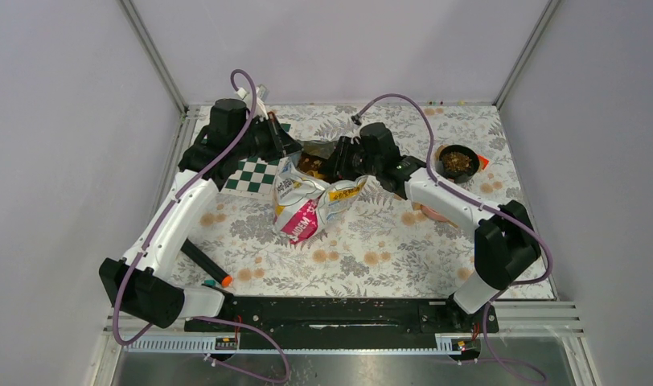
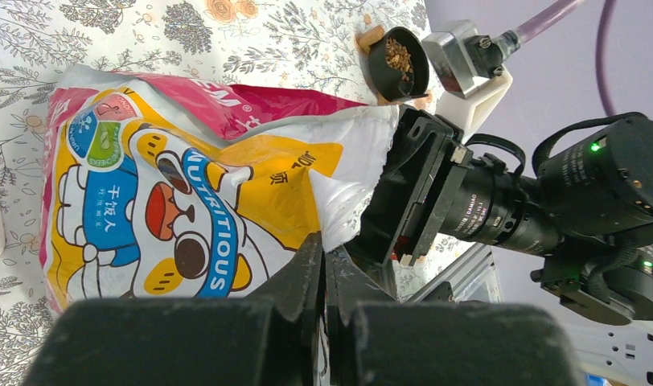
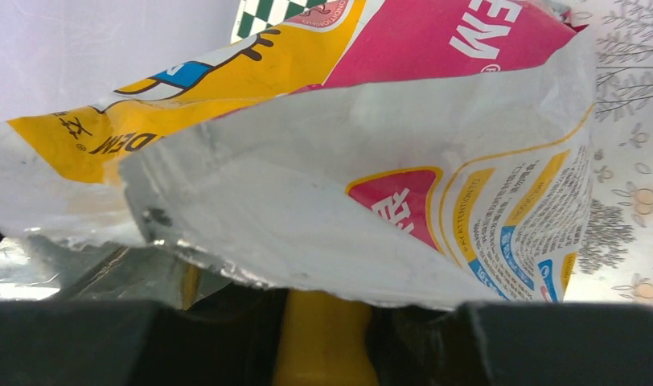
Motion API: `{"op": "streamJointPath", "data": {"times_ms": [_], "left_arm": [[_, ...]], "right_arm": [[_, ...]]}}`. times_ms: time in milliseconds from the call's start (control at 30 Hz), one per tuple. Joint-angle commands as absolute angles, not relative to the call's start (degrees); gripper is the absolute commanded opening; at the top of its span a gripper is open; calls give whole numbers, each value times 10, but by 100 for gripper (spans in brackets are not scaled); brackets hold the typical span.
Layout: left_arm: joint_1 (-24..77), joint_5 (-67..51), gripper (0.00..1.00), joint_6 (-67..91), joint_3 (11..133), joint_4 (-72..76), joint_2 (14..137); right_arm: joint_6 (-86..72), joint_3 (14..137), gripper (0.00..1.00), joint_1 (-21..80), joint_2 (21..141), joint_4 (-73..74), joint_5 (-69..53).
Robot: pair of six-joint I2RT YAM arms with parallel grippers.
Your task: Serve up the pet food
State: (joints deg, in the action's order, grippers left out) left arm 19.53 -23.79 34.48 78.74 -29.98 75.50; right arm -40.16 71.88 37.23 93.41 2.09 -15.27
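The glossy yellow and pink pet food bag (image 1: 305,207) stands mid-table with its mouth open upward. Brown kibble (image 1: 310,165) shows inside the mouth. My left gripper (image 1: 288,153) is shut on the bag's white torn rim (image 2: 351,189); the cartoon cat faces the left wrist view (image 2: 178,233). My right gripper (image 1: 333,161) reaches into the bag mouth. In the right wrist view the bag flap (image 3: 371,185) hides its fingertips, and a yellow handle (image 3: 323,338) sits pinched between its fingers. A black bowl (image 1: 458,162) holding kibble stands at the back right and also shows in the left wrist view (image 2: 400,63).
A green-and-white checkered mat (image 1: 255,175) lies under the left gripper. A black marker with an orange tip (image 1: 204,264) lies near the left arm's base. A pale peach object (image 1: 434,214) sits under the right forearm. Enclosure walls bound the floral tablecloth.
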Motion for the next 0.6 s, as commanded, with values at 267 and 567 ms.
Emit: {"op": "streamJointPath", "data": {"times_ms": [267, 567], "left_arm": [[197, -235, 0, 337, 802, -259, 739], [197, -234, 0, 335, 800, -261, 736]], "right_arm": [[-596, 638, 0, 371, 884, -185, -257], [-614, 591, 0, 335, 794, -190, -231]]}}
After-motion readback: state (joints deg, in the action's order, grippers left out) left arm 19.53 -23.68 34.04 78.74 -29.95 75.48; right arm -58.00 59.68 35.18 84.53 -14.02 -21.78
